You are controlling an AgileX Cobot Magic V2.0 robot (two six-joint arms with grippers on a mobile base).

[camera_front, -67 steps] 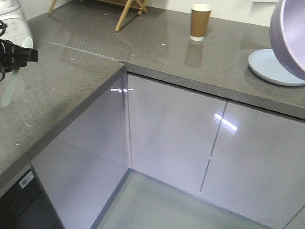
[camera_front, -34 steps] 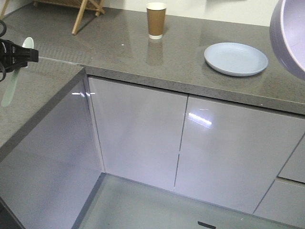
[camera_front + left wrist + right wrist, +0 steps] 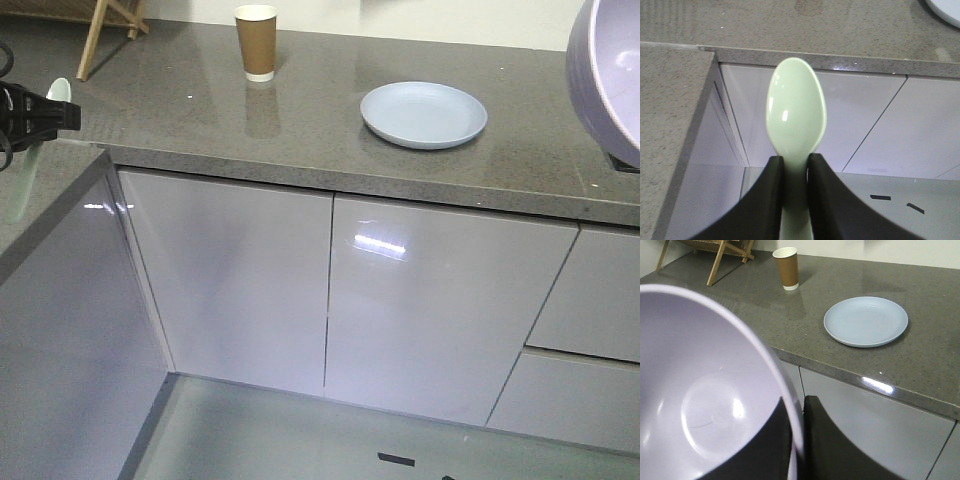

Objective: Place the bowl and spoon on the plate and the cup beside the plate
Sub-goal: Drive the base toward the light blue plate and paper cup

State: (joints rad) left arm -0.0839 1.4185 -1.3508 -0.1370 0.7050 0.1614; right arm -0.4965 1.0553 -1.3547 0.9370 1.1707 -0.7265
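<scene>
The bowl (image 3: 705, 390) is off the counter, carried tilted by the right gripper (image 3: 799, 402), whose two black fingers pinch the rim, one inside and one outside. It sits at the same upper right edge of the front view as a second ago. The spoon (image 3: 796, 115) is likewise unmoved in frame, clamped at its neck between the closed fingers of the left gripper (image 3: 795, 160), scoop end out beyond the tips.

What has changed is everything behind them. The plate (image 3: 424, 113), half hidden behind the bowl at the right edge a second ago, now lies in full view near the middle of the counter. The cup (image 3: 257, 42) has slid leftward across the front view too, standing upright well apart from the plate. Far less of the counter's side run shows at the left.

The bowl is matte lilac plastic, smooth, with a faint ring at its base. The spoon is pale mint, glossy, with an oval scoop. The plate is flat, pale blue, with a shallow raised rim. The cup is tapered brown paper with a white rim and base band. The countertop (image 3: 300, 110) is speckled grey stone, polished enough to reflect the cup. Below it are glossy grey cabinet doors (image 3: 430, 300), and a wooden stand (image 3: 105, 25) is at the back left.
</scene>
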